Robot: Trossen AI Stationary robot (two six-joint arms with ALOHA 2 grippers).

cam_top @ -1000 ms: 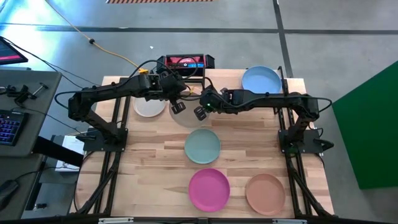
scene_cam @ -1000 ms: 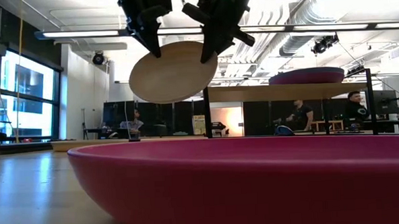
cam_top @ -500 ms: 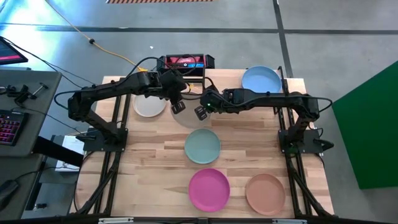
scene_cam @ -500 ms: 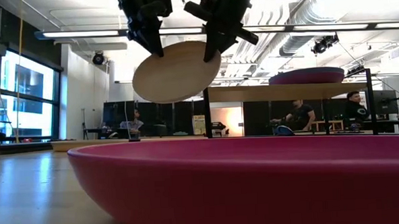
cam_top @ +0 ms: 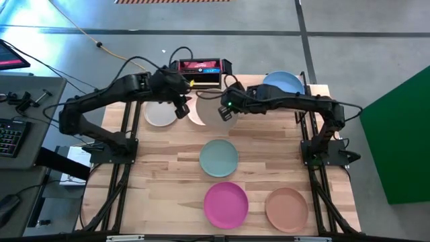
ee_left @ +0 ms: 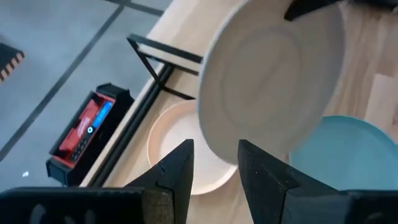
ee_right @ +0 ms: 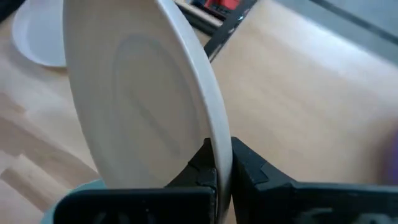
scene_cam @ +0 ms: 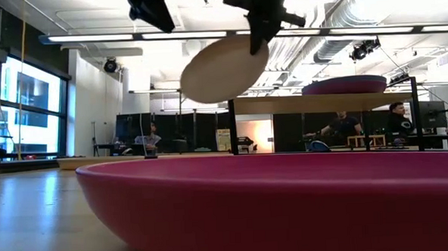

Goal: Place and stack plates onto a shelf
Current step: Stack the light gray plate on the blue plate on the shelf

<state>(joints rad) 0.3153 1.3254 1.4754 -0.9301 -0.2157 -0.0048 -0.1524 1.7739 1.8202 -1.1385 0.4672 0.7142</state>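
Note:
A cream plate [scene_cam: 223,69] hangs tilted in the air, left of the shelf [scene_cam: 321,102], with my right gripper [scene_cam: 258,37] shut on its raised right rim. In the high view the plate [cam_top: 212,113] is over the table's far middle, partly above a pale pink plate [cam_top: 194,114] that lies flat on the table. My left gripper [cam_top: 181,107] stands open just left of the plate, its fingers [ee_left: 186,165] clear of it. A blue plate [cam_top: 282,85] lies on the shelf's right half. My right gripper pinches the cream plate's rim [ee_right: 219,146] between its two fingers, one on the plate's top face and one on its underside. The fingers slant down from the table's right side. The plate is lifted clear, tilted, its free left edge [scene_cam: 188,89] lowest.
A grey-white plate [cam_top: 160,114] lies at the far left. A teal plate [cam_top: 218,158] lies mid-table, with a magenta plate [cam_top: 226,205] and a tan plate [cam_top: 287,208] near the front edge. A red and black box [cam_top: 199,67] sits behind the table. The shelf's left half [cam_top: 245,84] is bare.
My left gripper has opened, let go of the cream plate's left rim, and drawn up and back toward the table's left. My right gripper has risen toward the far edge with the plate, which now hangs from it alone, still tilted.

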